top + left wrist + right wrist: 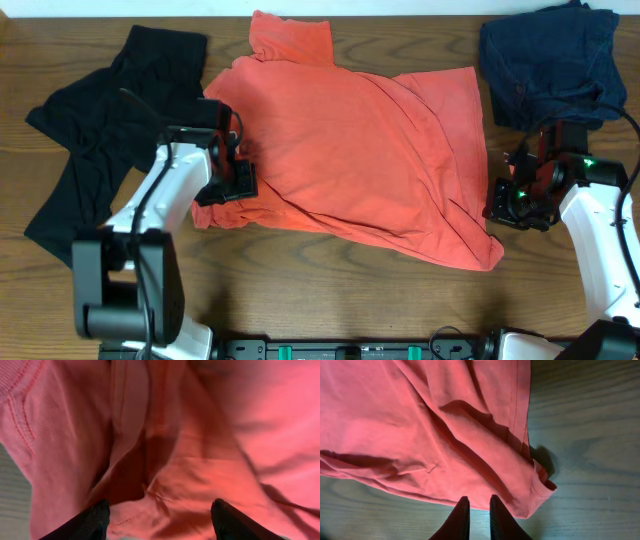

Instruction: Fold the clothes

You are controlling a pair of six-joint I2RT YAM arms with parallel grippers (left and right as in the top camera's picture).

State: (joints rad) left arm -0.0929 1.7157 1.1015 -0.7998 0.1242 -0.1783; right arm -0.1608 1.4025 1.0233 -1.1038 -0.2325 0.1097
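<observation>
The coral-red T-shirt (pixel 350 140) lies spread and wrinkled in the middle of the table, with no lettering showing. My left gripper (pixel 232 185) is at its lower left edge. In the left wrist view my left gripper (pixel 162 512) is open wide, with bunched red cloth (pixel 225 435) between the fingers. My right gripper (pixel 497 207) is at the shirt's lower right side. In the right wrist view my right gripper (pixel 479 502) is shut with a thin gap and empty, its tips at the shirt's hem (pixel 420 420). The black garment (pixel 110 110) lies at the left. The navy one (pixel 545 60) lies at the back right.
The wooden table (pixel 300 290) is bare along the front below the shirt. The black garment reaches close under my left arm. The navy garment lies just behind my right gripper.
</observation>
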